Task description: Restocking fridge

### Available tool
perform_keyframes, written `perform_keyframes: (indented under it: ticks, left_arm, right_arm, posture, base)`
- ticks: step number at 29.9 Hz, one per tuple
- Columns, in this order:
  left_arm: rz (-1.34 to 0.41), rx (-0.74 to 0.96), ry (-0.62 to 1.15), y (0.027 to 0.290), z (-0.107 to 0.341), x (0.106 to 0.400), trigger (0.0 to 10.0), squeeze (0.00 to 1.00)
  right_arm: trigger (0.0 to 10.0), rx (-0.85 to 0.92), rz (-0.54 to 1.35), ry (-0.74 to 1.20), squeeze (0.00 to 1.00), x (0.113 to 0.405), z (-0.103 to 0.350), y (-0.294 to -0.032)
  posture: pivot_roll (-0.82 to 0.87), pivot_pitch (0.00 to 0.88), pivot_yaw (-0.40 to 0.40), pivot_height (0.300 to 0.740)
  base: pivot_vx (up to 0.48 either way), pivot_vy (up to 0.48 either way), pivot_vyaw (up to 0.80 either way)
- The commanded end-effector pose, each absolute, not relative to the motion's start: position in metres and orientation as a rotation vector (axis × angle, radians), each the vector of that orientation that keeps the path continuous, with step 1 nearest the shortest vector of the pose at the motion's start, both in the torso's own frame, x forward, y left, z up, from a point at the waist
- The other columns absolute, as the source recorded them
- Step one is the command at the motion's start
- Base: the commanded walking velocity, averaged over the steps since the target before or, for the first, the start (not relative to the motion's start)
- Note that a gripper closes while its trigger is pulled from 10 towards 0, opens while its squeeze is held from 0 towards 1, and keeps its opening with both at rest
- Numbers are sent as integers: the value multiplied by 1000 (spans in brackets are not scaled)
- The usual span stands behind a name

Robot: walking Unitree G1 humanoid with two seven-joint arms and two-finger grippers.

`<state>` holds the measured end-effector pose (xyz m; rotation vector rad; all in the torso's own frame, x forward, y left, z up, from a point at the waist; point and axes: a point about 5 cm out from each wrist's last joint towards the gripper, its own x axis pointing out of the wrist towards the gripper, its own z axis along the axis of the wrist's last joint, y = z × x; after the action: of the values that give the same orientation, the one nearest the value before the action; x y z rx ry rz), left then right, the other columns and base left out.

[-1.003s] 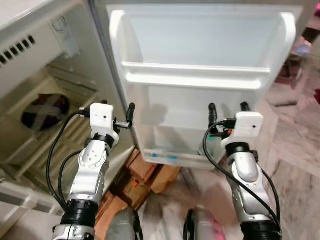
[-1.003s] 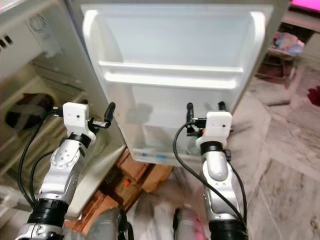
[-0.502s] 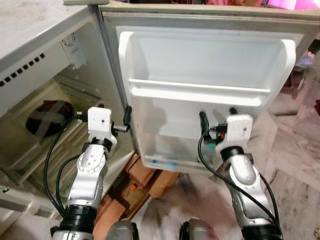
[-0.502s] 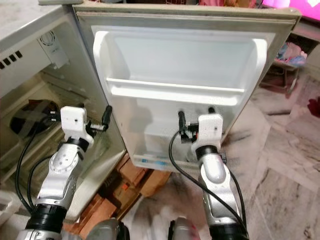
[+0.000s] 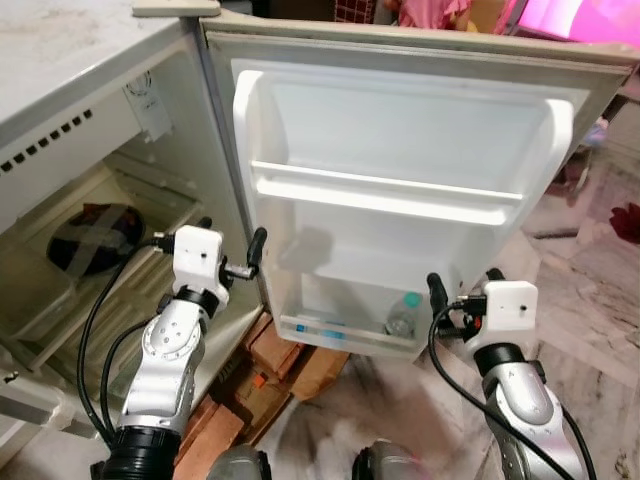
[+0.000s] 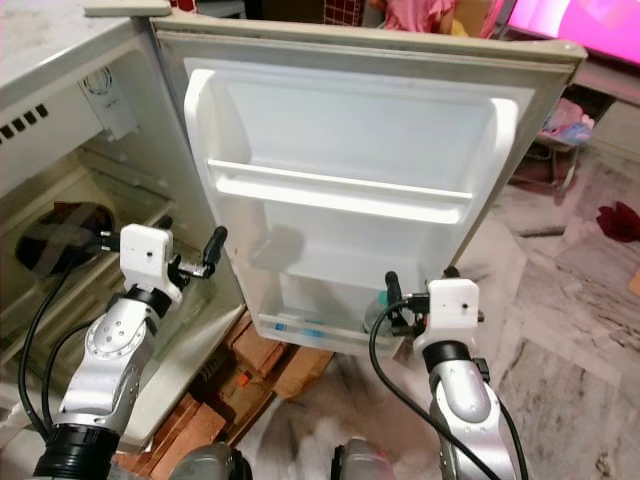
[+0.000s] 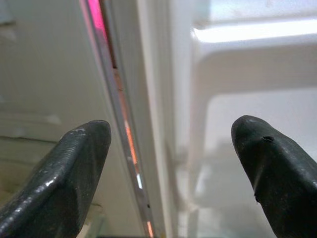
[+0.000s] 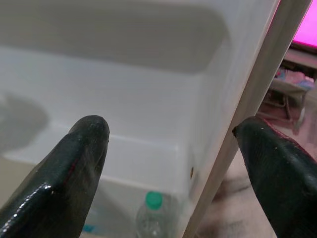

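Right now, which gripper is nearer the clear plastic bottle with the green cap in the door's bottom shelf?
Right. The right gripper hovers open just beside the clear plastic bottle; the left gripper is open at the door's hinge edge, farther off.

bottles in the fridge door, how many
1: a clear bottle with a green cap stands in the bottom door shelf, toward its right end. The shelf's front lip could hide others.

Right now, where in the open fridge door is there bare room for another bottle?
The lower door bin is bare between the small blue-and-white items in its left part and the water bottle at its right end. The upper door shelf is bare along its whole length. It is tightest by the bottle, where the open right hand hovers. The open left hand sits at the door's hinge edge.
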<state>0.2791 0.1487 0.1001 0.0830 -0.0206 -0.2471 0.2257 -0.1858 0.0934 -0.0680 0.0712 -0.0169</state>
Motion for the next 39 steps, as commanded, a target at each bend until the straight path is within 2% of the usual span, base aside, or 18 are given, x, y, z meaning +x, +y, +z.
perform_keyframes:
  ticks: [1,6,13,19,23,28,36,39]
  left_arm:
    - [-263,96,-30,145,102,277,10000,0]
    - [-279,108,-40,142,104,279,10000,0]
    - [-283,105,-40,142,104,279,10000,0]
    - [-296,103,-45,138,105,279,10000,0]
    - [-297,107,-46,138,105,279,10000,0]
    - [-304,117,-48,139,105,278,10000,0]
    - [-293,145,-63,140,111,283,10000,0]
    - [-291,156,-61,141,110,284,10000,0]
  right_arm:
    - [10000,-82,15,31,0,228,102,-182]
    - [10000,-50,24,26,0,230,103,-178]
    - [10000,-69,-3,36,0,233,102,-182]
    - [10000,-78,28,43,0,236,102,-177]
    - [10000,-17,172,51,0,235,101,-160]
    - [10000,-21,144,67,0,238,99,-162]
    - [10000,-11,160,-27,0,250,111,-165]
    - [10000,-29,163,-51,0,258,115,-164]
  posture:
    - [-60,75,0,740]
    - [-60,76,-2,740]
    - [-61,75,-5,740]
    - [-60,73,-4,740]
    - [-59,73,-3,740]
    - [-56,75,-1,740]
    - [-42,74,1,740]
    - [-42,73,1,740]
  base:
    - [0,-266,425]
    - [0,-293,559]
    - [0,-460,0]
    - [0,-480,0]
    - [0,-476,0]
    - [0,-388,0]
    - [0,-31,0]
    - [0,0,796]
